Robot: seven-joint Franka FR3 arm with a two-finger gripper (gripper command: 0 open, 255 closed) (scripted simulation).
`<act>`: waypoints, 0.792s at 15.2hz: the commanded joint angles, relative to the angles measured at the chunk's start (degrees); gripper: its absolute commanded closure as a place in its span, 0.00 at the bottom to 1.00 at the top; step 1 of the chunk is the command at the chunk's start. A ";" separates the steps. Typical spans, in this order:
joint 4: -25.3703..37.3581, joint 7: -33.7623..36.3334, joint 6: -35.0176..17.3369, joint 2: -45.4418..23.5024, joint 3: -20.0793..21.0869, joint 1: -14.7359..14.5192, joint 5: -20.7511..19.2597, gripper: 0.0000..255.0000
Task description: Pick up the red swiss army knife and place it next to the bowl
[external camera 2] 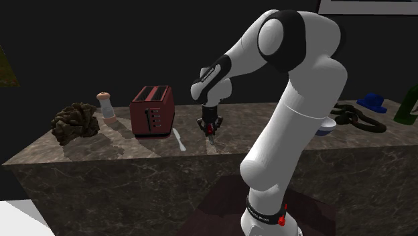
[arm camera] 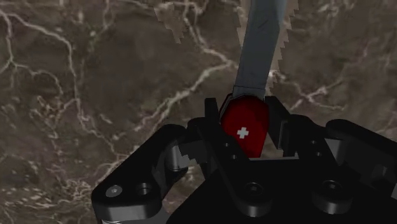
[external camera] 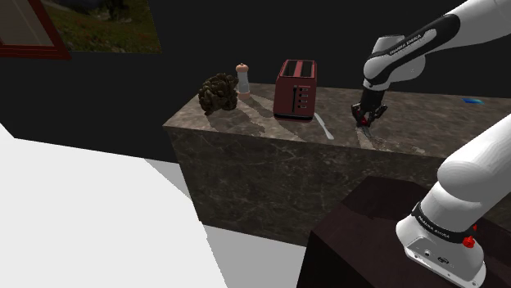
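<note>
Marble-patterned brown desk [external camera: 262,164] with pale veining stands before black walls; a red-framed picture [external camera: 33,33] hangs at the shoulder view's upper left. The dark stand [external camera: 360,237] sits at the lower right of that view, just beside the desk's front face.

Items on the desk, from the second exterior view's left:
- a brown lumpy object [external camera 2: 75,122] near the end;
- a small pale shaker [external camera 2: 105,105] with a reddish cap, upright, just beside it;
- a red two-slot toaster [external camera 2: 153,110], upright;
- a thin white utensil [external camera 2: 179,139] lying flat beside the toaster.

To that view's right, beyond the arm: a pale bowl [external camera 2: 326,127], largely hidden by the arm, a coiled black item [external camera 2: 355,117], a blue hat [external camera 2: 372,102] and a green bottle [external camera 2: 408,107] at the frame edge.

The hand [external camera 2: 211,127] points downward over the desk, between the toaster and the bowl and well apart from the bowl. It is closed on the red swiss army knife [arm camera: 245,127]: the wrist view shows both black fingers [arm camera: 213,114] pressed against the sides of the red body, which bears a white cross. A grey blade extends from the body away from the hand toward the marble. The blade tip is close to the desk surface; whether it touches cannot be determined.
</note>
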State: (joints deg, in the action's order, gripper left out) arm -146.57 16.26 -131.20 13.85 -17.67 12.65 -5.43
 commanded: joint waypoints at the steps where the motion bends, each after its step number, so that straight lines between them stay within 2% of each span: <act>1: 0.85 0.18 2.00 1.17 0.17 0.08 -0.23 1.00; 12: 5.60 0.90 11.57 6.06 1.18 0.29 -0.81 1.00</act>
State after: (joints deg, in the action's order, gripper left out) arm -141.54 17.17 -120.45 19.67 -16.54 12.94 -6.24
